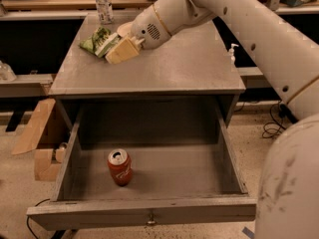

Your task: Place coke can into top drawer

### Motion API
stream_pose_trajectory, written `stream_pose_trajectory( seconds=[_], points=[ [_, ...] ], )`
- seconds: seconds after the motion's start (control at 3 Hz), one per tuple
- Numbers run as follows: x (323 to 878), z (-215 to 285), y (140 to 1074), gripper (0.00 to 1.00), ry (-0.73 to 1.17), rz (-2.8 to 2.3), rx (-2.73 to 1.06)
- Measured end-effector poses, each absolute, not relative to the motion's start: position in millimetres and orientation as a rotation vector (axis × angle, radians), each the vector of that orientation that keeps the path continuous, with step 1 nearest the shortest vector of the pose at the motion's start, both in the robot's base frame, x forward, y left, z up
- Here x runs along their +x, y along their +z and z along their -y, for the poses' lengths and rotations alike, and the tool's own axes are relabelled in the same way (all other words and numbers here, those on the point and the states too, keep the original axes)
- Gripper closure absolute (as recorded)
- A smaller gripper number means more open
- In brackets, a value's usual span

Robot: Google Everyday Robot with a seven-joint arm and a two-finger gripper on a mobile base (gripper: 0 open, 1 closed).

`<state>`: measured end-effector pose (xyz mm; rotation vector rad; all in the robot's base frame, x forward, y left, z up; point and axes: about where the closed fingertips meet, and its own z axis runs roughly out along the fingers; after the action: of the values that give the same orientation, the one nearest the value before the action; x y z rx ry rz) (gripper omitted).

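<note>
The red coke can (120,167) stands upright inside the open top drawer (149,212), at its left front. The drawer is pulled far out below the grey cabinet top (164,66); its small knob (150,218) shows on the front panel. My gripper (121,50) is up above the cabinet top at its back left, far from the can and next to the green-and-white snack bag (98,41). It holds nothing that I can see.
A tall clear bottle (102,3) stands at the back left of the cabinet top, and a pale bowl (125,29) lies partly hidden behind my wrist. Cardboard boxes (42,143) sit on the floor to the left. My white arm (259,39) crosses the upper right.
</note>
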<state>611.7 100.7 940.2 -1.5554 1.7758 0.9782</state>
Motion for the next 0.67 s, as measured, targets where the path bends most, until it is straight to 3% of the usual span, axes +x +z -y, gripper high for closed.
stream_pose_trajectory(
  seconds=[0.33,0.67],
  points=[
    [629,-90,933,0.7,0.874,-1.881,-1.603],
    [639,-31,953,0.94,0.699,-1.96,-1.642]
  ],
)
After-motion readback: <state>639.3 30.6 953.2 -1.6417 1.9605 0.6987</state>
